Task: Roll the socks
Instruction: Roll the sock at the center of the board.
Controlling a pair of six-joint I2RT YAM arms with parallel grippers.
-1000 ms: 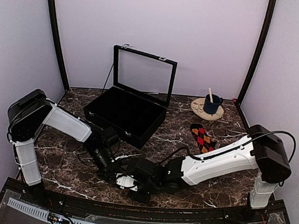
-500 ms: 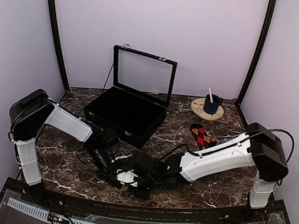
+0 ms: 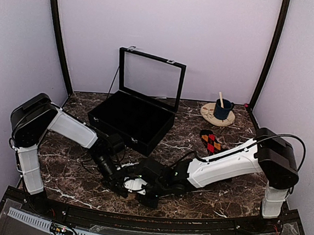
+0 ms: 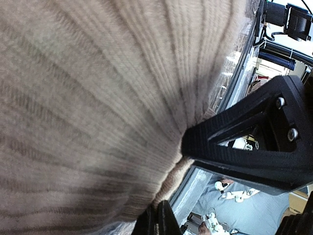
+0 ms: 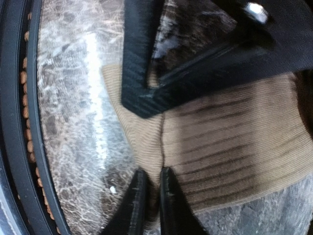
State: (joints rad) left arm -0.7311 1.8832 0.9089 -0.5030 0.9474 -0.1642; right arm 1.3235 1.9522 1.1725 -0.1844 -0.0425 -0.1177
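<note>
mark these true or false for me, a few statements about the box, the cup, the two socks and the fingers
1. The black box has its lid raised. True.
2. The argyle sock lies inside the box. False: it lies on the table, right of the box, beside the right arm.
3. The blue cup stands on a round plate at the back right. True.
4. The left fingers hang open over bare marble. False: they are pinched shut on the tan sock.
5. The right fingers sit close together at the tan sock's edge. True.
</note>
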